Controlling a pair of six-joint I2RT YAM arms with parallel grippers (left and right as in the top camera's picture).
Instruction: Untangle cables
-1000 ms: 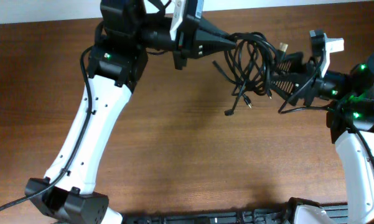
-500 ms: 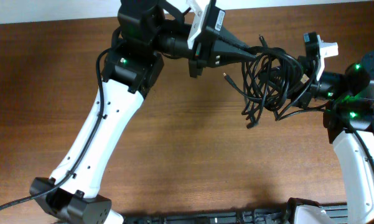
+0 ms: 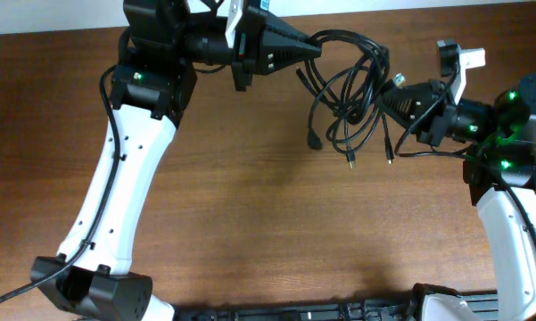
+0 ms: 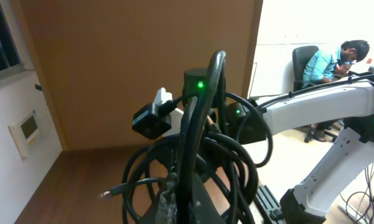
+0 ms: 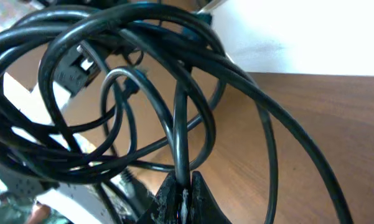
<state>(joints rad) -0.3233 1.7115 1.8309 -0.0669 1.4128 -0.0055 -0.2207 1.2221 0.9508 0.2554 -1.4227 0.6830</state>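
A tangle of thin black cables (image 3: 350, 85) hangs above the brown table, stretched between both grippers. My left gripper (image 3: 317, 45) is shut on a strand at the bundle's upper left. On the right side, my right gripper (image 3: 382, 98) is shut on another strand. Three plug ends (image 3: 312, 141) dangle below the tangle. In the left wrist view the cables (image 4: 202, 134) loop up out of the left gripper (image 4: 188, 198). The right wrist view shows the right gripper (image 5: 182, 186) pinching one cable (image 5: 179, 134), with many loops around it.
The table's far edge (image 3: 428, 11) meets a white wall just behind the grippers. A black strip (image 3: 339, 312) lies along the table's near edge. The right arm's white link (image 4: 317, 112) and a seated person (image 4: 333, 59) appear behind the cables in the left wrist view.
My right gripper has closed on a cable strand. The left gripper swung right toward it, then pulled back left, and the bundle now hangs looser and more spread out.
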